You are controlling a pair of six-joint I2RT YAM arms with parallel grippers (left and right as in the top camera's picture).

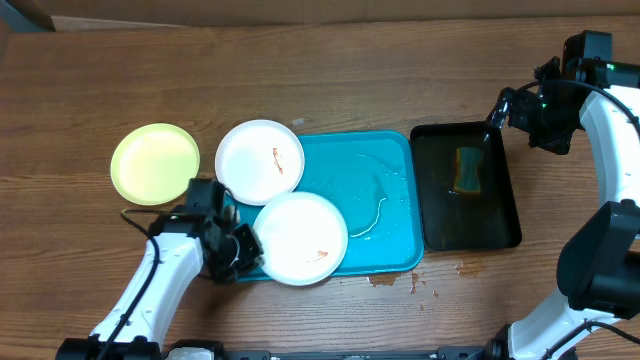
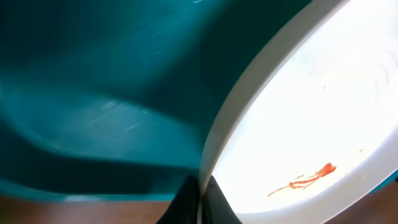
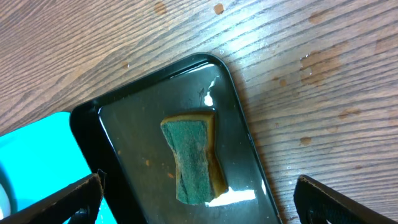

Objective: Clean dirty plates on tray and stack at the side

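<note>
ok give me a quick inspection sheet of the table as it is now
surface: wooden table, brown spots by the tray's near right corner
job's things: far white plate, smeared, overlaps the tray at its left rim; near white plate, smeared, on its near left corner; green plate on the table, left of the tray
clutter: black tray, wet inside, with a sponge
grippers: left gripper shut on the near white plate's rim; right gripper open above the black tray's far corner
cables: black loop beside the left arm
surroundings: nothing seen
</note>
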